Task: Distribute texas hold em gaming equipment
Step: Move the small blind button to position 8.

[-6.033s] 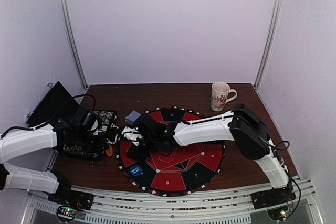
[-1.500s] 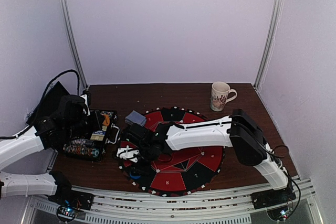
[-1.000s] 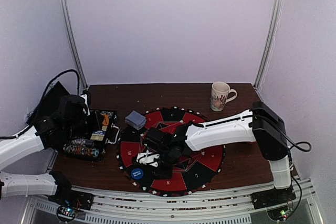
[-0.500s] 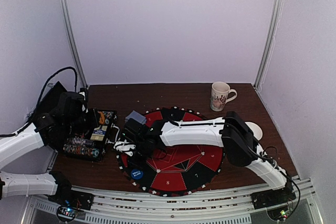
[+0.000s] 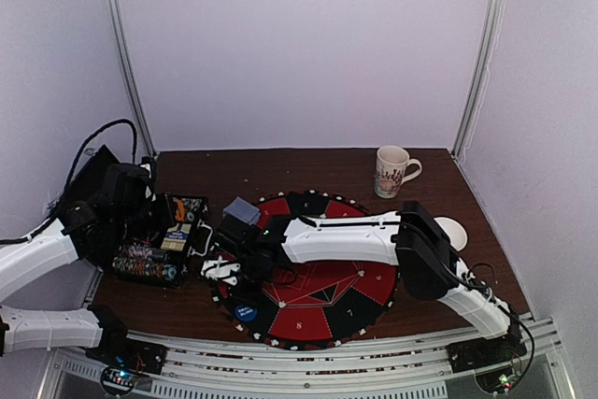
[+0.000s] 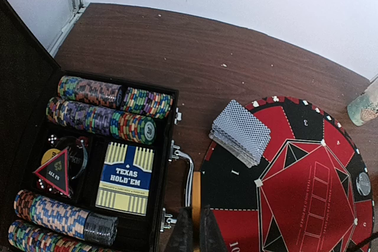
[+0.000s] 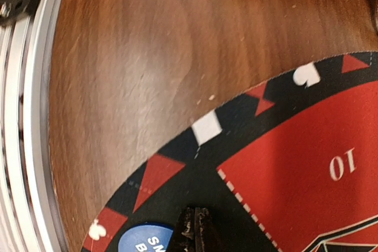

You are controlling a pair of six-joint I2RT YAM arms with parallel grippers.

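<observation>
Down at the mat, clenched and empty, the right gripper point(image 7: 195, 223) has the blue small blind button point(image 7: 143, 240) just at 8 o'clock in its wrist view, far nearer than the clenched left gripper point(image 6: 194, 233).

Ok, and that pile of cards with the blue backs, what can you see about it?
The pile of cards is a small stack lying face down, showing grey-blue patterned backs and thin white edges. It looks like paper card. The stack is a bit slanted, not squared up. It lies flat at the edge of the round red and black mat, and nothing else touches it.
</observation>
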